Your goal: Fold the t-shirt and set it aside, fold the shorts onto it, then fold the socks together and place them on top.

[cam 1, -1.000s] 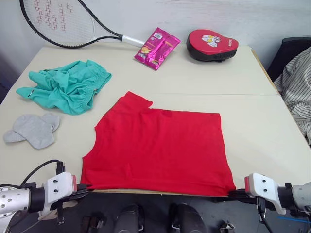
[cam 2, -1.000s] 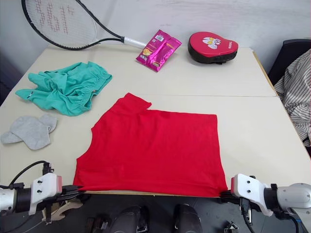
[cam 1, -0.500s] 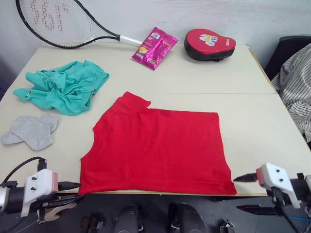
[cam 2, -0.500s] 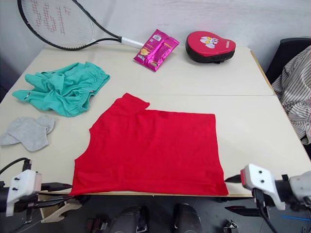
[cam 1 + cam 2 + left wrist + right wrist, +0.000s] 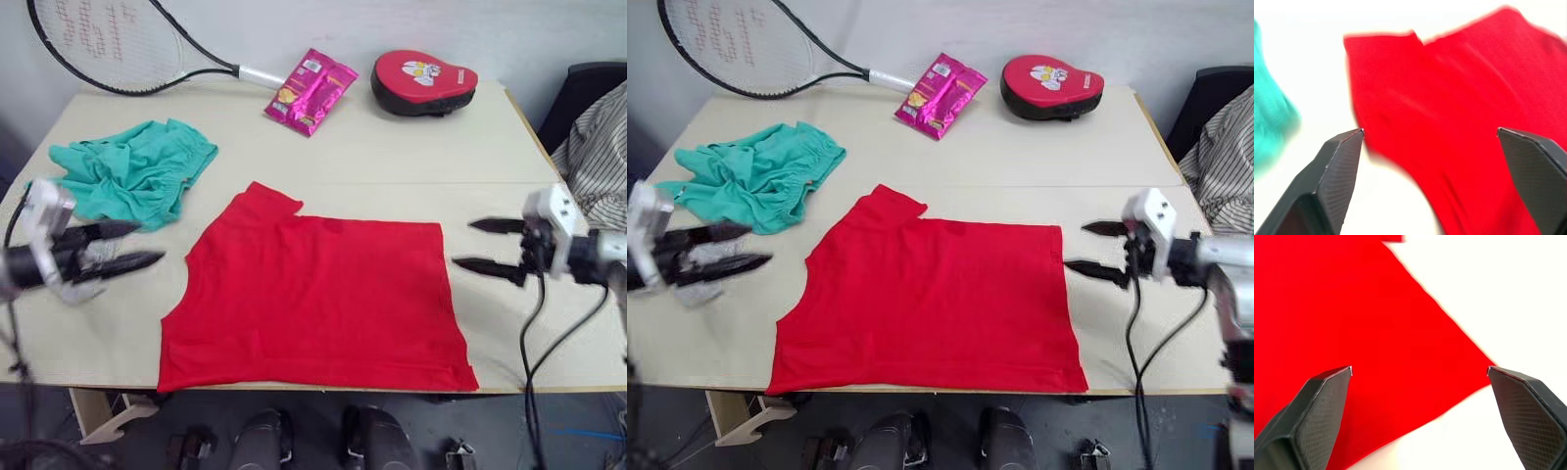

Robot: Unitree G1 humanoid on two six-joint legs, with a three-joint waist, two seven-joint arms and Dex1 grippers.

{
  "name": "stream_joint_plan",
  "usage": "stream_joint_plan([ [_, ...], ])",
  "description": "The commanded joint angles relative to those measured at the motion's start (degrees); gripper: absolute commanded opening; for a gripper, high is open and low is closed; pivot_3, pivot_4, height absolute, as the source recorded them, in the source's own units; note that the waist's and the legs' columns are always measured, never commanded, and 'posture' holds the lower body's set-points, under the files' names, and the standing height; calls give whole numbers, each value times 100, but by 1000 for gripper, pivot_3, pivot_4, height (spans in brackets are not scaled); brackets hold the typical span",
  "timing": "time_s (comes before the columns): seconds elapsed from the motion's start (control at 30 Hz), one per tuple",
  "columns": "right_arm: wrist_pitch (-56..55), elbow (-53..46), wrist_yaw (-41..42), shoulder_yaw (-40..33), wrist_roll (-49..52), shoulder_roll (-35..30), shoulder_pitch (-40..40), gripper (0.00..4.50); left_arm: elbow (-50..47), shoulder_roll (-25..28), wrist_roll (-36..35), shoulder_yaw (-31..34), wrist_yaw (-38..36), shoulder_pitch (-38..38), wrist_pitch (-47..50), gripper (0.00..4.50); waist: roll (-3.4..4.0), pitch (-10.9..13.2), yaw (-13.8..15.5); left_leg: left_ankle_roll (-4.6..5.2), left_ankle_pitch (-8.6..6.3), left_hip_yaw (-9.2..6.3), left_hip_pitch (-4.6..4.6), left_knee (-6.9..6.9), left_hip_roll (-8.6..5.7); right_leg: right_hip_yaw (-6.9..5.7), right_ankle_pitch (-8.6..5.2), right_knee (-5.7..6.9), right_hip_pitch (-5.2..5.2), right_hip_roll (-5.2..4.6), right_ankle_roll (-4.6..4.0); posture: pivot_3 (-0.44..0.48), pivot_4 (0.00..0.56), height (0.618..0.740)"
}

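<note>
with both grippers, left (image 5: pixel 122 247) and right (image 5: pixel 482 246), spread empty beside the flat bright red cloth t-shirt (image 5: pixel 318 294), pinch its side edges evenly, probably near the top corners.

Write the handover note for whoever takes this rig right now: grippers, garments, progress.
Left gripper: open, empty, hovering left of the t-shirt.
Right gripper: open, empty, beside the shirt's right edge.
T-shirt lies flat on the table, partly folded, near the front edge.
Shorts crumpled at far left, untouched.
Socks: hidden behind the left gripper, state unclear.
Left: finish the shirt fold and set it aside, fold shorts onto it, pair socks on top.
</note>
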Motion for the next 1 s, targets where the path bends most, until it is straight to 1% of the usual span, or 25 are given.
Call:
stream_joint_plan([
  [0.03,-537,1150,-77,470,-694,180,-718,4500,975,-345,636,-637,269,-904,-310,4454,-15,-1,-1,4,7,12,-25,9,-9,1,1,31,-37,1,2,0,150,740],
  [0.07,-730,1536,-159,568,-857,289,-983,4500,1296,-479,806,-791,330,-1182,-438,4454,-24,4,-10,9,9,24,-35,14,-14,-3,0,37,-50,6,5,0,150,740],
  [0.13,-875,2746,-702,667,-1158,740,-1873,4500,2300,-985,1356,-1198,785,-1939,-916,4454,-39,13,-56,21,15,42,-34,14,-24,-8,7,37,-55,23,22,0,150,740],
  [0.2,-613,3595,-818,722,-1313,990,-2479,4500,3152,-1316,1694,-1339,1147,-2479,-1362,4454,-45,23,-120,46,34,46,-40,15,-36,-4,27,33,-55,17,50,0,150,740],
  [0.27,-759,4057,-659,767,-1425,1102,-2754,4500,3840,-1540,1779,-1254,1439,-2879,-1612,4454,-49,24,-133,60,41,47,-38,27,-45,3,38,40,-52,-1,63,0,150,740],
  [0.37,-996,4699,-1057,741,-1622,1326,-3109,4500,4687,-1820,2090,-1394,1718,-3325,-2051,4454,-56,25,-161,63,40,48,-38,26,-45,6,40,37,-52,-15,65,0,150,740],
  [0.47,-1172,5085,-1235,738,-1807,1448,-3286,4500,5254,-2008,2412,-1493,2061,-3608,-2316,4454,-58,26,-164,62,40,48,-39,19,-46,4,40,35,-54,-17,64,0,150,740],
  [0.57,-1246,5286,-1327,741,-1964,1530,-3345,4500,5568,-2119,2584,-1467,2320,-3776,-2436,4454,-59,26,-173,63,40,49,-40,21,-49,3,40,37,-54,-14,64,0,150,740],
  [0.63,-1297,5353,-1322,750,-2046,1571,-3352,4500,5681,-2190,2591,-1406,2276,-3839,-2390,4454,-59,26,-176,63,40,48,-39,23,-49,4,40,40,-53,-15,65,0,150,740],
  [0.77,-1244,5429,-1234,750,-2143,1660,-3321,4500,5776,-2303,2666,-1429,1918,-3838,-2238,4454,-59,26,-192,62,40,48,-38,27,-49,4,40,46,-52,-15,64,0,150,740],
  [0.8,-1230,5433,-1227,714,-2125,1683,-3319,4320,5774,-2322,2663,-1413,1867,-3835,-2225,4484,-59,26,-200,63,40,48,-37,28,-49,4,40,46,-51,-15,64,0,150,740],
  [0.83,-1202,5433,-1186,680,-2102,1702,-3316,4117,5769,-2340,2659,-1397,1809,-3831,-2211,4293,-59,26,-212,63,40,48,-37,28,-49,4,40,46,-51,-15,64,0,150,740],
  [0.87,-1186,5431,-1148,657,-2088,1715,-3315,3894,5764,-2350,2659,-1378,1771,-3829,-2205,4073,-59,26,-218,63,40,47,-36,29,-49,4,40,47,-50,-15,64,0,150,740],
  [0.9,-1210,5421,-1110,654,-2097,1723,-3305,3552,5760,-2357,2675,-1370,1767,-3823,-2206,3850,-59,26,-221,63,40,47,-36,30,-49,4,40,48,-50,-15,64,0,150,740],
  [1.0,-1277,5400,-1011,616,-2096,1735,-3276,2536,5765,-2360,2646,-1286,1778,-3808,-2157,2931,-59,26,-237,63,40,46,-36,33,-49,5,40,51,-49,-15,64,0,150,740],
])
